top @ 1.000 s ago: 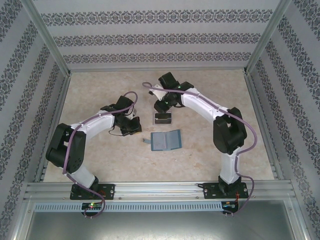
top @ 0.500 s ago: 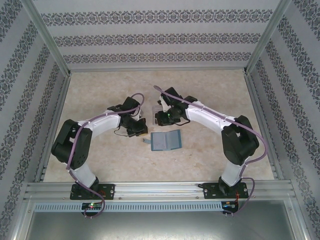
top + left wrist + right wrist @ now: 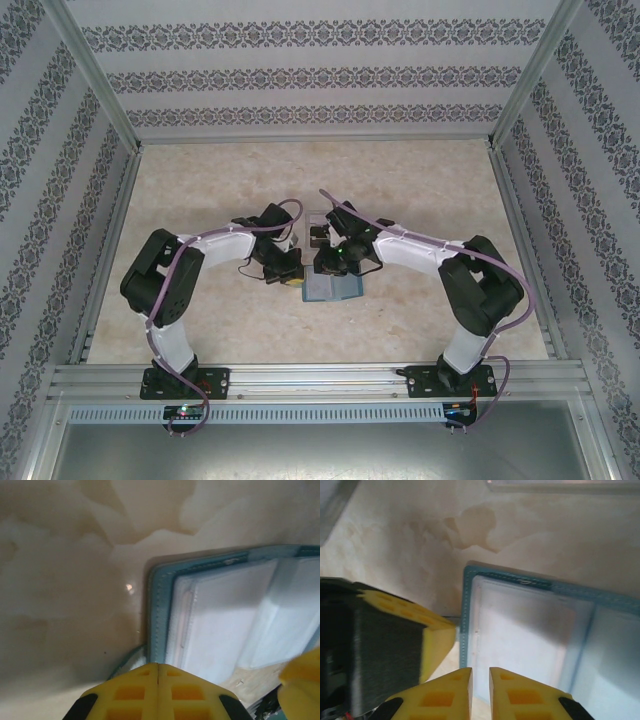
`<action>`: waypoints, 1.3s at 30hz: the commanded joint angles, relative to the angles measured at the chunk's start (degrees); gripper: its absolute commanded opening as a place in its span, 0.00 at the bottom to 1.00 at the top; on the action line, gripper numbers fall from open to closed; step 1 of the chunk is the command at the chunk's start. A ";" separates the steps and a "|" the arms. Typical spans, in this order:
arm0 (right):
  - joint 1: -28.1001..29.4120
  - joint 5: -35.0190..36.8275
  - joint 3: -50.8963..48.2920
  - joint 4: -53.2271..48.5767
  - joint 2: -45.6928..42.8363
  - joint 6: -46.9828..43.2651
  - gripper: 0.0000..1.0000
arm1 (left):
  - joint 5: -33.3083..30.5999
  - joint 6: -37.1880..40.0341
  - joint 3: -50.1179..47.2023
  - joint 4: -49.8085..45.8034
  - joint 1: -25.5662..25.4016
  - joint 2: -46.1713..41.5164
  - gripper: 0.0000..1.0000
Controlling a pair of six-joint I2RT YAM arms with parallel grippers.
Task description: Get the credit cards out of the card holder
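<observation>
The card holder [image 3: 340, 289] lies open and flat on the table, teal-edged with pale blue-grey pockets [image 3: 225, 620] [image 3: 520, 630]. I cannot make out the credit cards apart from the pockets. My left gripper [image 3: 287, 272] [image 3: 158, 666] is shut, its yellow tips right at the wallet's left edge, beside the little side tab [image 3: 125, 661]. My right gripper [image 3: 329, 263] [image 3: 480, 671] hovers low over the wallet's far-left corner with a narrow gap between its fingers and nothing in it. The two grippers almost touch.
The clear plastic box [image 3: 318, 221] stands just behind the grippers, and its edge [image 3: 560, 485] shows at the top of the right wrist view. The marbled beige table [image 3: 200, 320] is ringed by patterned walls and metal rails.
Both arms have swung inward and down onto the wallet. The right gripper left the clear box and came toward me. The left gripper slid right to the wallet's left edge.
</observation>
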 commanded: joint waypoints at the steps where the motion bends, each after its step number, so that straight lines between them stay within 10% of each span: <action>1: 1.23 -2.90 -0.42 4.34 0.94 3.37 0.18 | 0.40 1.06 0.07 -0.26 -0.65 0.83 0.00; 39: 5.96 8.21 6.34 -10.98 8.22 -1.18 0.30 | -1.12 1.96 -1.21 -2.19 -0.60 0.75 0.00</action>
